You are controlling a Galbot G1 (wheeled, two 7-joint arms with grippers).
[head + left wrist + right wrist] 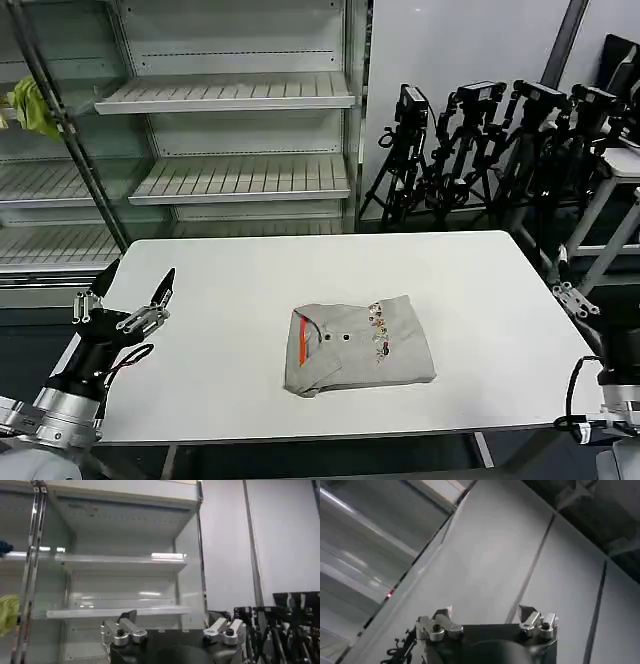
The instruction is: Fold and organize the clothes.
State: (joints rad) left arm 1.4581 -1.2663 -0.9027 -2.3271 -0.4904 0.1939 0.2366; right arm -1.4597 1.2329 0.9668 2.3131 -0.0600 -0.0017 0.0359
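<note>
Grey folded shirt [358,345] untouched; left claw [135,283] wide open, empty.

The light grey shirt [358,346] is lying folded into a neat rectangle near the middle of the white table [220,380], orange-red neck strip and small buttons facing up, its multicolour print showing alongside.

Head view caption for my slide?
Folded grey shirt on white table; open left gripper raised beside it.

Folded shirt [358,346] lies mid-table [220,400], w/ left gripper [135,290] over near-left edge. Shelves [230,95] stand far left, tripods [490,150] far right.
</note>
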